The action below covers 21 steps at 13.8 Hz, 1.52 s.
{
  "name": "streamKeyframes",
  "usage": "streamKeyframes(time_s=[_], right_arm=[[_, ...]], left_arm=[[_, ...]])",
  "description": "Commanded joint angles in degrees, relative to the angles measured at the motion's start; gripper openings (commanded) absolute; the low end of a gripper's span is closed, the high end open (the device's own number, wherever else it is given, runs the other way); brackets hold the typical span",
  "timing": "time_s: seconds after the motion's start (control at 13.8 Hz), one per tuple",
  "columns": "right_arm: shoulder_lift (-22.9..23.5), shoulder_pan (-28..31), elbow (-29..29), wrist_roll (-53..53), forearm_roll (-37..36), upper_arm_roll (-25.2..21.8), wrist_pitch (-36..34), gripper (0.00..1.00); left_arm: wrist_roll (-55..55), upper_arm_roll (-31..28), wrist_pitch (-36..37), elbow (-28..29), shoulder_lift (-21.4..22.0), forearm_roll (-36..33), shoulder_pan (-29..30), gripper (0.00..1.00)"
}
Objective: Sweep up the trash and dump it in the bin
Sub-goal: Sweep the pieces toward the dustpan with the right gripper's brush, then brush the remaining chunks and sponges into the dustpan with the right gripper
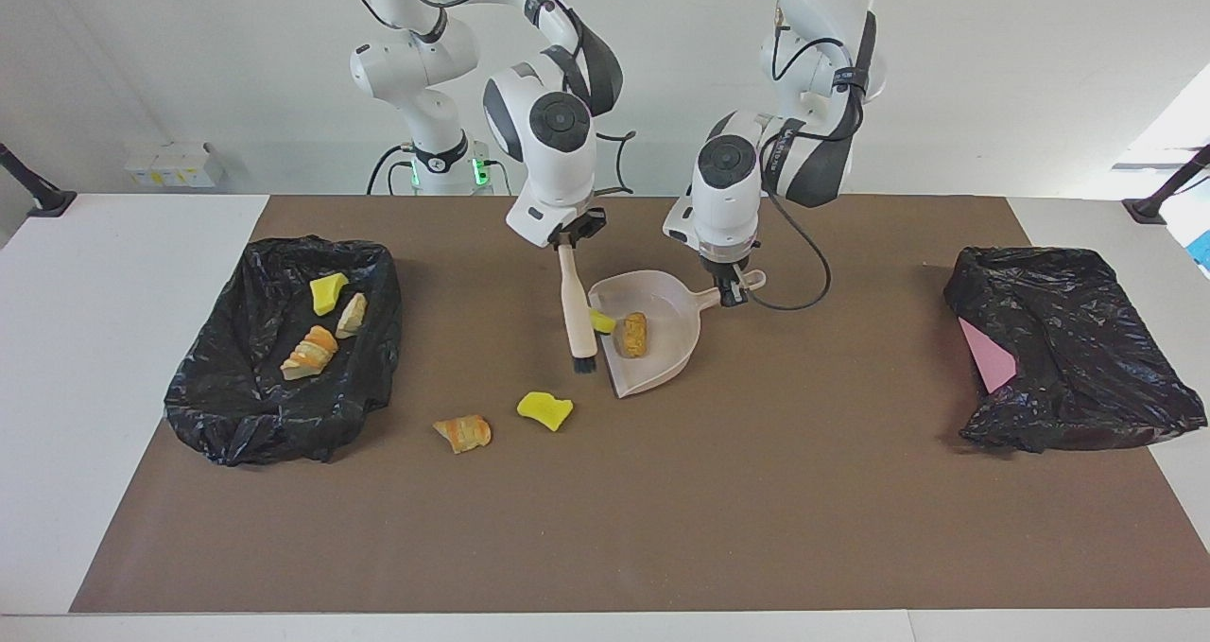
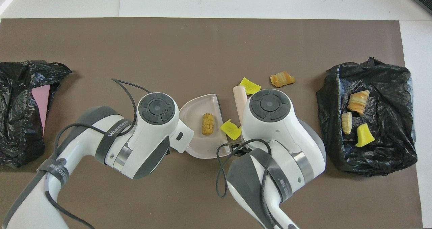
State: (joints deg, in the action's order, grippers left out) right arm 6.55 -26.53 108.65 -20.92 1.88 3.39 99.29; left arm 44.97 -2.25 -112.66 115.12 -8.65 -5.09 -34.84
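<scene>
I keep the right pincer clenched on the brush beside the dustpan, which the left pincer grips by its handle, mouth facing the trash being swept in.

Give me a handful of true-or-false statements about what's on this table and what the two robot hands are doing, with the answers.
1. The left hand holds the dustpan by its handle. True.
2. The dustpan is empty. False: a golden-brown bread bit lies in it, and a yellow chunk sits at its open edge.
3. The right hand holds the brush, bristles down beside the dustpan. True.
4. All the trash is off the mat. False: a yellow piece and a croissant bit lie loose on the brown mat.
5. The black bag at the right arm's end holds three pieces. True.
6. The black bag at the left arm's end holds bread. False: only something pink shows in it.
</scene>
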Motion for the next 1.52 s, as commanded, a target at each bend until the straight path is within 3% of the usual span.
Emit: streamKeyframes(time_s=[0.0,0.22,0.65,0.94,1.08,1.45], right_arm=[[1.62,4.53,-1.69,4.02,-5.12,0.47,-0.24,0.00],[3.55,11.48,-2.82,11.59,-9.24,0.39,1.61,0.00],[8.64,20.46,-5.73,11.96,-18.65,0.39,2.05,0.00],[13.39,18.71,-8.36,11.25,-16.74,0.47,2.76,0.00],[13.75,17.75,-8.28,11.25,-12.71,0.82,3.46,0.00],[12.61,8.53,-4.68,11.43,-4.53,1.00,2.41,0.00]], left_arm=[[1.09,-0.03,-0.45,1.51,1.71,-0.71,0.57,0.00],[0.74,-0.03,-0.71,1.51,1.62,-0.63,1.26,0.00],[-3.03,0.05,-0.36,1.51,1.53,0.78,1.53,0.00],[-5.15,0.05,-0.10,1.51,1.53,1.57,1.45,0.00],[-5.41,0.05,-0.10,1.51,1.53,1.66,1.36,0.00],[-5.77,0.05,-0.36,1.51,1.53,1.66,0.92,0.00]])
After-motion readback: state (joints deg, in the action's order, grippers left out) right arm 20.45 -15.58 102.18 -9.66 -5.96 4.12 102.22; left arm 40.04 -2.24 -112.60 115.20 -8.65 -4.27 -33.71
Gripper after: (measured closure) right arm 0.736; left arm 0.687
